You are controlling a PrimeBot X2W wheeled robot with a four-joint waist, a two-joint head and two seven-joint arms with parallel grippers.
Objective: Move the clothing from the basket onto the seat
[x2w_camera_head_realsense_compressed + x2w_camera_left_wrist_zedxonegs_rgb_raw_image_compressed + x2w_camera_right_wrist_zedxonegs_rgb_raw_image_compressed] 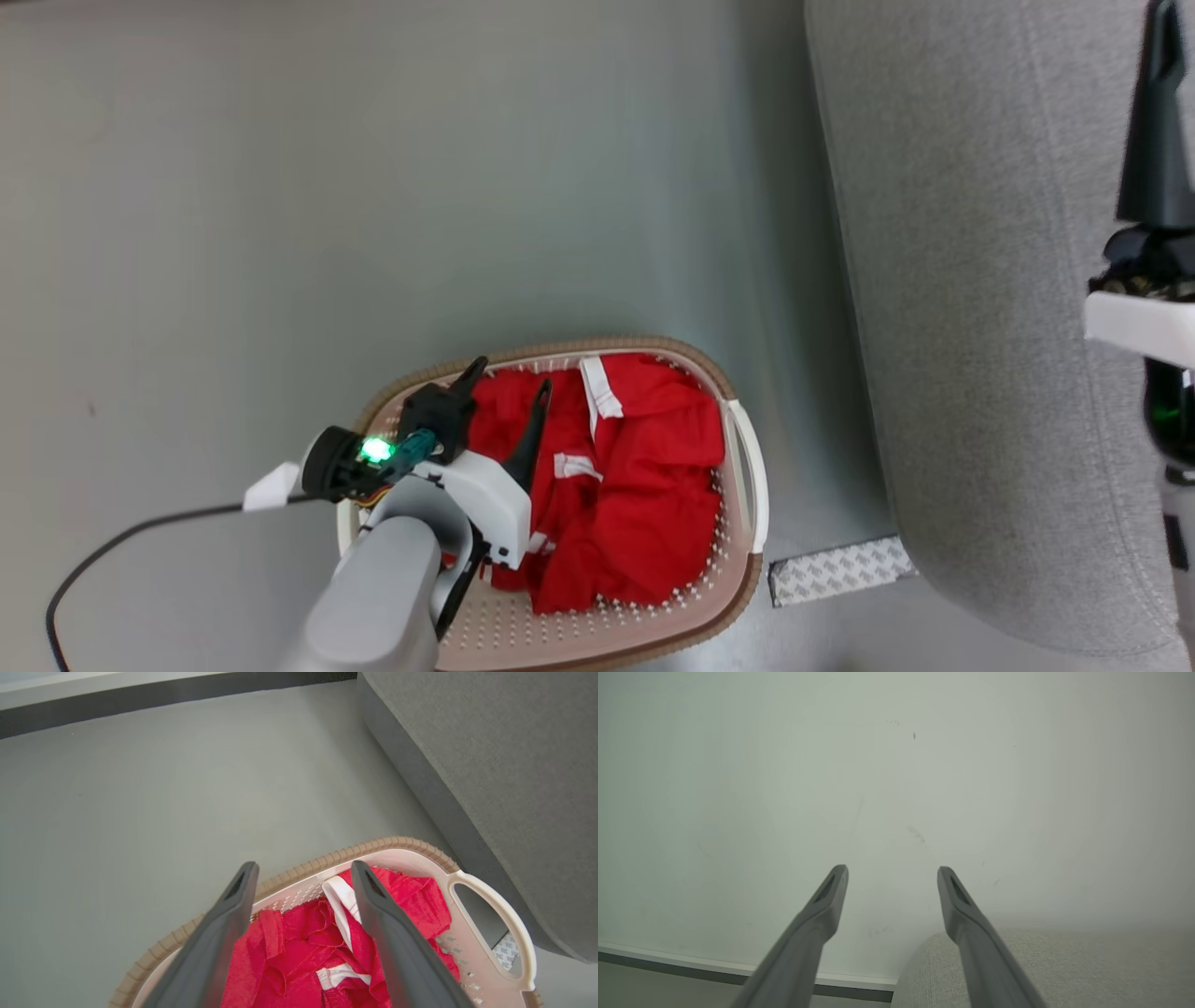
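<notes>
The clothing (635, 485), bright red fabric with white strips, lies crumpled in the basket (750, 485), a cream perforated tub with a brown rim standing on the floor. My left gripper (509, 381) hangs open over the basket's left half, just above the clothing (299, 947) and holding nothing; its tips reach the far rim of the basket (327, 861). The seat (980, 327), a light grey sofa, stands to the basket's right. My right gripper (892, 870) is open and empty above the seat (1064, 966), facing a pale wall.
Grey floor lies beyond and left of the basket. A white patterned patch (836, 569) lies on the floor between basket and sofa. A black cable (121, 541) trails at lower left. A dark baseboard (140, 700) runs along the wall.
</notes>
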